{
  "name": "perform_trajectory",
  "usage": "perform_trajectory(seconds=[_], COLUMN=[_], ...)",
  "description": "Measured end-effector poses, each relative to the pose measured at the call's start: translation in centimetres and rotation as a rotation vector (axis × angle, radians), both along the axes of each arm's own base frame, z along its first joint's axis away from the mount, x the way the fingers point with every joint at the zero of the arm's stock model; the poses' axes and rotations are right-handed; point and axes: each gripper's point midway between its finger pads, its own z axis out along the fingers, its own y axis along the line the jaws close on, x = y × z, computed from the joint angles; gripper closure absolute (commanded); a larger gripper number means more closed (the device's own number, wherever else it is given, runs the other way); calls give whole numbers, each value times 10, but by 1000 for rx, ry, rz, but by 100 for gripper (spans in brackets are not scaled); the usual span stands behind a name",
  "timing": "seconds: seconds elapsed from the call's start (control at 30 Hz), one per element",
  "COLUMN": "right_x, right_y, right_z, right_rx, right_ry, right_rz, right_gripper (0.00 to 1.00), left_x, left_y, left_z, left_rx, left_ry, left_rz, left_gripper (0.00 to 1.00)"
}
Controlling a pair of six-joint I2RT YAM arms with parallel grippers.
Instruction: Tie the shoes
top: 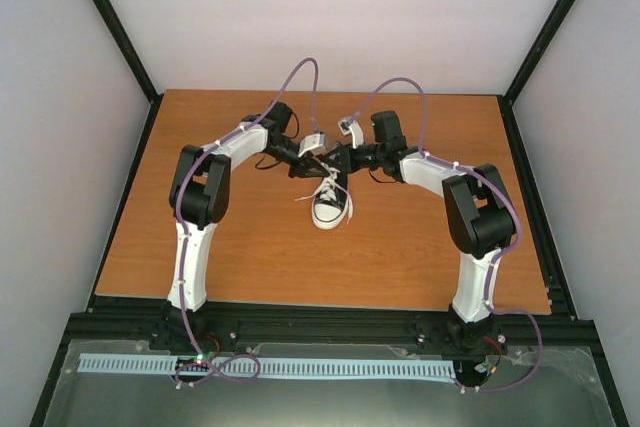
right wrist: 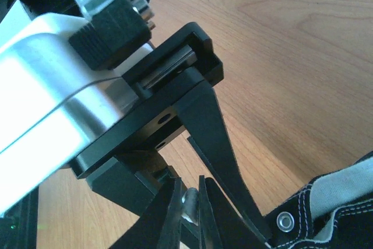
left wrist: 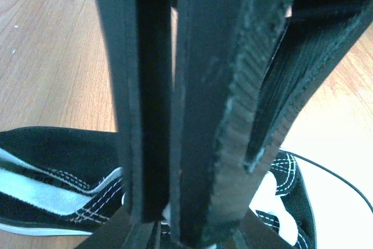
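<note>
The black canvas sneaker (top: 331, 205) with white toe cap lies mid-table, toe toward the arms, its white laces (top: 325, 188) loose over the tongue. My left gripper (top: 321, 163) and right gripper (top: 343, 160) meet tip to tip just above the shoe's heel end. In the right wrist view my right gripper (right wrist: 190, 197) is shut on a piece of white lace (right wrist: 189, 201), with the left gripper's black finger (right wrist: 215, 144) crossing beside it and the shoe's side (right wrist: 344, 202) below. In the left wrist view black fingers (left wrist: 204, 115) fill the frame, nearly closed on a sliver of white lace (left wrist: 165, 212) above the shoe (left wrist: 46, 161).
The wooden table (top: 250, 257) is bounded by a black frame and white walls. Purple cables (top: 300, 82) loop above both wrists. A white slotted strip (top: 270, 367) lies below the table's near edge.
</note>
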Motion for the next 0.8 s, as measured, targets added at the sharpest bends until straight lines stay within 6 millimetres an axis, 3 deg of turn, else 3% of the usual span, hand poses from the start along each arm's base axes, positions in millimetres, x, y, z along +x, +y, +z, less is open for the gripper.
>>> perform_trajectory(seconds=[0.13,0.3,0.43,0.5,0.63,0.8], right_x=[0,-5,-11,-12,-14,-30], right_y=[-2,-11,-32,-45,-61,-51], right_z=[-1,13,34,34,3,-38], right_rx=[-16,-45,-49,-63,-139,-194], right_ry=[-4,-44,-93,-100,-65,-4], right_rz=[-5,-19,-62,-98,-161,-135], right_gripper=[67,55,55,60,61,61], left_x=[-3,-1,1,4,7,8], left_y=[-1,-2,-2,-1,0,0], left_z=[2,3,4,4,1,-2], left_rx=[-15,-18,-15,-15,-13,-10], left_ry=[0,18,46,61,110,148], left_rz=[-14,2,27,44,88,118], left_gripper=[96,99,99,99,99,99])
